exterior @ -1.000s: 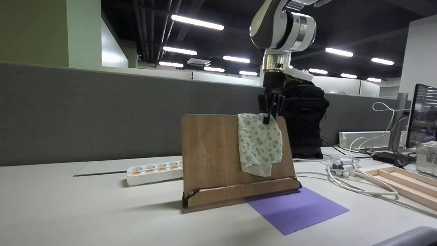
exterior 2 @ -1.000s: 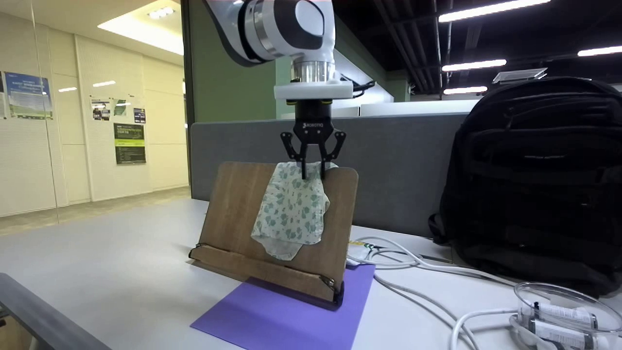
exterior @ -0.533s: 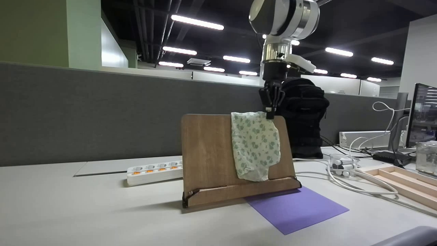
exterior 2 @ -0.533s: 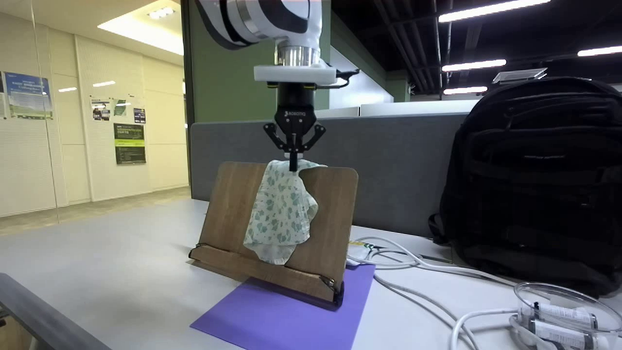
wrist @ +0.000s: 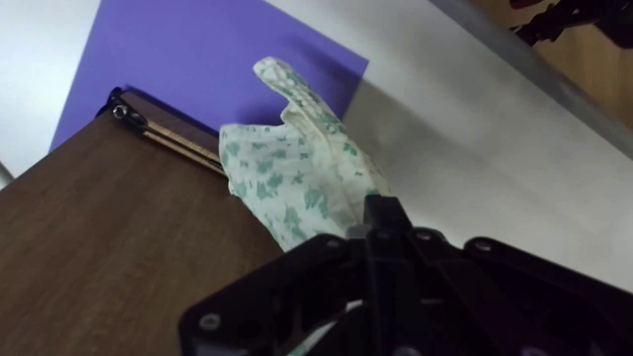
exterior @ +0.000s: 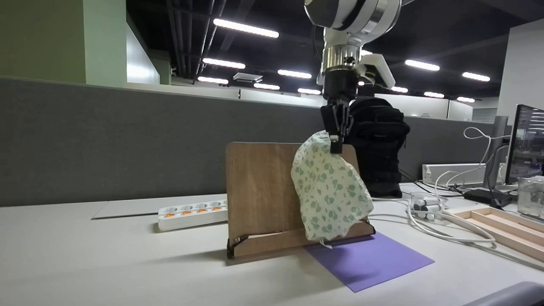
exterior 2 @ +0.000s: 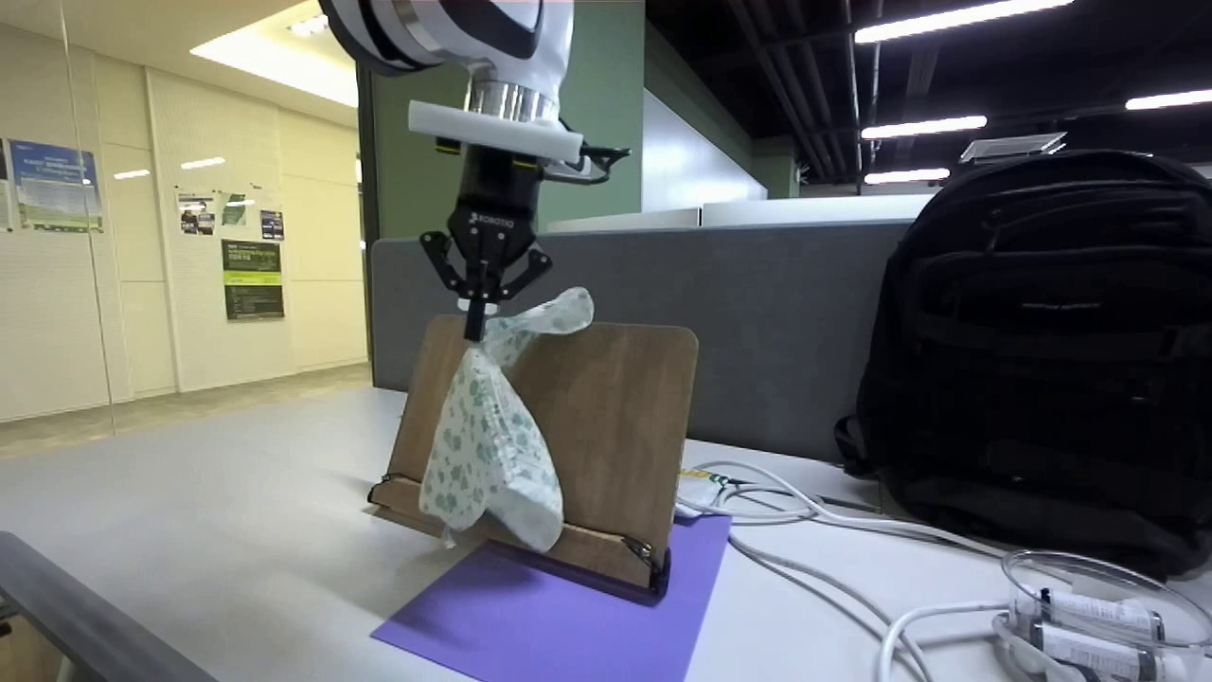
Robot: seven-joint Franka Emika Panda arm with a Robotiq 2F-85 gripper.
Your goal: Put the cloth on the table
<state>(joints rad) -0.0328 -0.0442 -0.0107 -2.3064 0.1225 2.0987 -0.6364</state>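
Note:
The cloth is pale with green patterns. It shows in both exterior views (exterior: 327, 195) (exterior 2: 478, 445) and in the wrist view (wrist: 292, 173). My gripper (exterior: 335, 148) is shut on the upper part of the cloth; it also shows in an exterior view (exterior 2: 474, 325) and the wrist view (wrist: 383, 212). The cloth hangs down in front of the wooden board, with one end sticking out behind the fingers, above the board's top edge in an exterior view. Its lower end hangs over the purple sheet. The grey-white table (exterior: 127, 263) lies below. The cloth part between the fingers is hidden.
The brown wooden board (exterior: 263, 187) leans upright on the table, close behind the cloth. A flat purple sheet (exterior 2: 568, 625) lies at its foot. A white power strip (exterior: 193, 214), a black backpack (exterior 2: 1042, 360), white cables (exterior 2: 805, 511) and a clear container (exterior 2: 1103, 616) stand around.
The gripper was open over the cloth on the board's top edge. It has shut on it, drawn it off the board toward the front, and tilted; the cloth swings free.

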